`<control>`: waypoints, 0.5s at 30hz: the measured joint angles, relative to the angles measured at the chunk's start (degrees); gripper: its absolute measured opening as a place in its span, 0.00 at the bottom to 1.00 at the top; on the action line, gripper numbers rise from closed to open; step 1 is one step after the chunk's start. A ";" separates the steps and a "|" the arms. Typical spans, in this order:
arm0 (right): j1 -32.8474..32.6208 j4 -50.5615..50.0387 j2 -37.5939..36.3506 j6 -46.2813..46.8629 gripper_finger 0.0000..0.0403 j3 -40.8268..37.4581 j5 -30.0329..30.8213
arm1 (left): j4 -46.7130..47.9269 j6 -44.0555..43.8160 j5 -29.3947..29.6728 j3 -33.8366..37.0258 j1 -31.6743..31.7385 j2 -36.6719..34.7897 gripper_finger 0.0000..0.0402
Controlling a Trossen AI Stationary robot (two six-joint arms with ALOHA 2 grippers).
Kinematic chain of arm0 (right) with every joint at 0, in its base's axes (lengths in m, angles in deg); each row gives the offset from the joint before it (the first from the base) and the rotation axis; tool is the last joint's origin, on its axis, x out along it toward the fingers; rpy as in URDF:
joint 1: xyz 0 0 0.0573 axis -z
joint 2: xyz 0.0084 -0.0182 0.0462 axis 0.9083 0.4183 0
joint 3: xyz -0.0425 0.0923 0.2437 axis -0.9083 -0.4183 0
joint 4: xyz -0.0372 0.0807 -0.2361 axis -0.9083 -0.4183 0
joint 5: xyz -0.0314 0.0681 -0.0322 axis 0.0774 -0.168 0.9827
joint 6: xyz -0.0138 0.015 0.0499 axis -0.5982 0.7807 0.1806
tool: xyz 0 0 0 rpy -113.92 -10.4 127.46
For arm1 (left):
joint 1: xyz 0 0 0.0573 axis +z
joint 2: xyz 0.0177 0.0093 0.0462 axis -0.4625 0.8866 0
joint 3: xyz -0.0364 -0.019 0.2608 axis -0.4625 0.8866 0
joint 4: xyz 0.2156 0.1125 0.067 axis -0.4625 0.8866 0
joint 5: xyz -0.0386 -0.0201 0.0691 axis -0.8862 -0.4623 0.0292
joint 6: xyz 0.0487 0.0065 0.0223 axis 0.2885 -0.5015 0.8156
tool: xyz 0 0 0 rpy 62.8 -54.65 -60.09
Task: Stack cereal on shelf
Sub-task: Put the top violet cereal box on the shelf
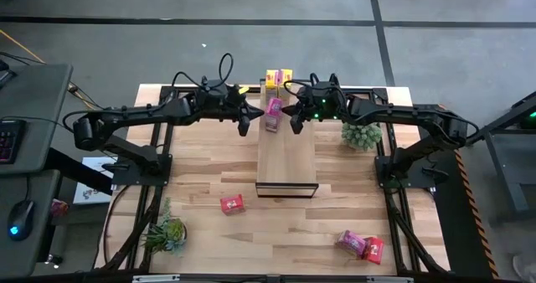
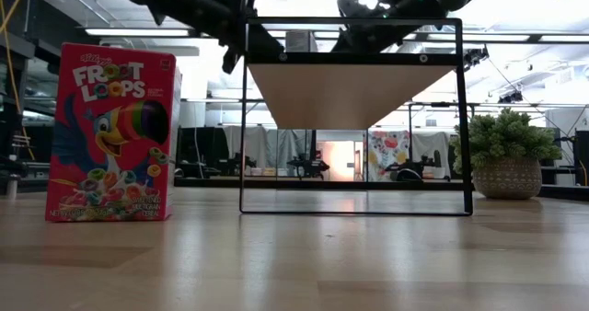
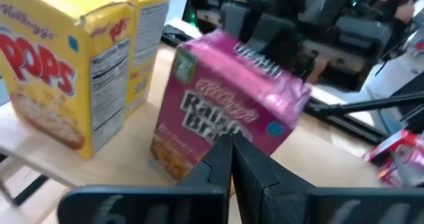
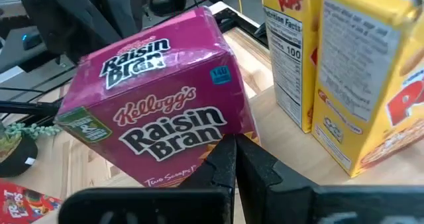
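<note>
**Raisin Bran box between two closed grippers on the shelf**

Lowest in the high view, a pink box and a red box (image 1: 373,249) lie together at the lower right of the tabletop (image 1: 293,224). A red Froot Loops box (image 1: 232,203) lies just left of the shelf's near end, and a potted plant (image 1: 165,233) sits at lower left.

Farther up, the shelf (image 1: 286,162) runs through the frame's centre. Near its far end, a pink Raisin Bran box (image 1: 273,114) stands tilted between the left gripper (image 1: 248,114) and the right gripper (image 1: 293,115). Both wrist views show each gripper's fingers pressed together, their tips just short of the box's lower face and holding nothing.

Beyond it, two yellow Corn Pops boxes (image 1: 279,78) stand upright side by side at the shelf's top end. A second potted plant (image 1: 361,135) sits right of the shelf.
</note>
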 joint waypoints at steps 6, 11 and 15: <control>0.15 1.91 0.00 -0.02 0.00 0.00 0.00 | -0.21 -2.28 0.11 0.01 -1.78 -0.10 0.00; 0.16 3.01 -0.02 -1.07 0.00 0.04 0.01 | -0.92 -2.27 1.28 0.01 -3.61 -0.10 0.00; 0.16 2.95 -0.02 -1.54 0.00 0.04 0.02 | -1.14 -2.23 4.51 0.01 -4.19 -0.10 0.00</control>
